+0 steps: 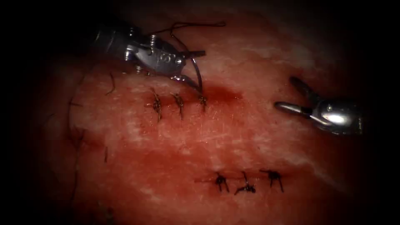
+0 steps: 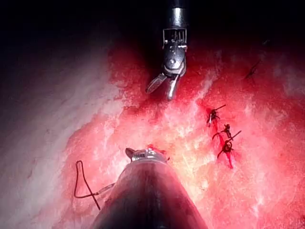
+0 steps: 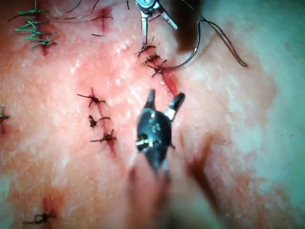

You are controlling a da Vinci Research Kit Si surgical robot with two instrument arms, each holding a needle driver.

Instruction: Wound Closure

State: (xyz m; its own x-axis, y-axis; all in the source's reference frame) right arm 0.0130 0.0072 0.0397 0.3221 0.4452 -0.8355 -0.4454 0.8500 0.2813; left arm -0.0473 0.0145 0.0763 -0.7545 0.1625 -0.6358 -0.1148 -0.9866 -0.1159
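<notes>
Needle (image 1: pixel 197 71) sits at the upper cut, a thin dark curve rising from the tissue (image 1: pixel 250 137) at the third stitch (image 1: pixel 203 101), its lower end at or in the surface there; I cannot tell how deep. My left tool (image 1: pixel 189 66) stands over it with jaws spread, one above and one below the curve, and I see no firm clamp on the steel. My right tool (image 1: pixel 293 95) hangs well to the right of the cut, jaws wide apart and holding nothing.

Thread (image 1: pixel 196 26) trails from the needle in a loose loop above the left tool.

I judge the needle stiff, light and slick under red fluid (image 1: pixel 223 95); best taken across the body of its curve, clear of the point. The thread is limp and will snag. The tissue looks soft and wet and would tear under a hard pull.
</notes>
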